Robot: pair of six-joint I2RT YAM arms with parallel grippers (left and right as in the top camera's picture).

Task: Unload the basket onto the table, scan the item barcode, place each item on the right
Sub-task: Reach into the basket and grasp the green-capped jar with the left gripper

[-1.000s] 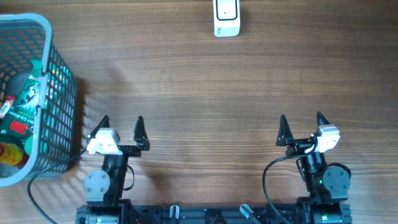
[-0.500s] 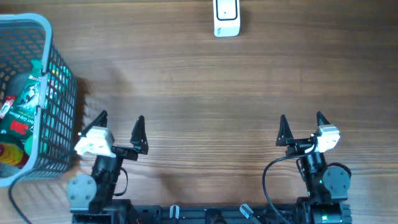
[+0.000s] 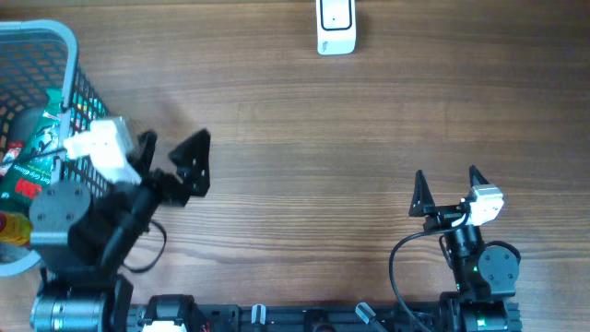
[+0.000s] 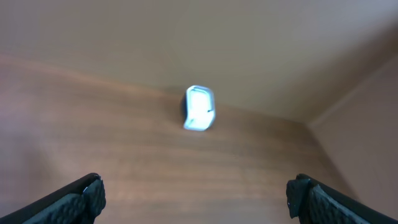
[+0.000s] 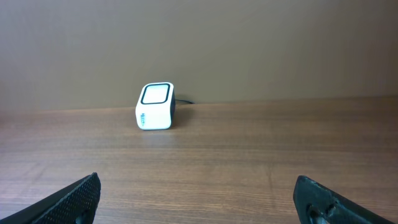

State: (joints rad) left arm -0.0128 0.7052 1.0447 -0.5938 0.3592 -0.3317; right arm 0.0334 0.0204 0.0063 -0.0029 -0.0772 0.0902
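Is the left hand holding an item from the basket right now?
No, the left hand is open and empty, hovering beside the basket.

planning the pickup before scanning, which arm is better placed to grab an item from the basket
Left. The left gripper, open, hovers right beside the basket of packaged items; the right gripper, also open, sits across the table, far from it.

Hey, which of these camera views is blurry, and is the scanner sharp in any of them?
Left wrist view: soft all over, the scanner a washed-out bright smear. Right wrist view: crisp, scanner edges and the table grain clear. Overhead view: sharp and evenly lit.
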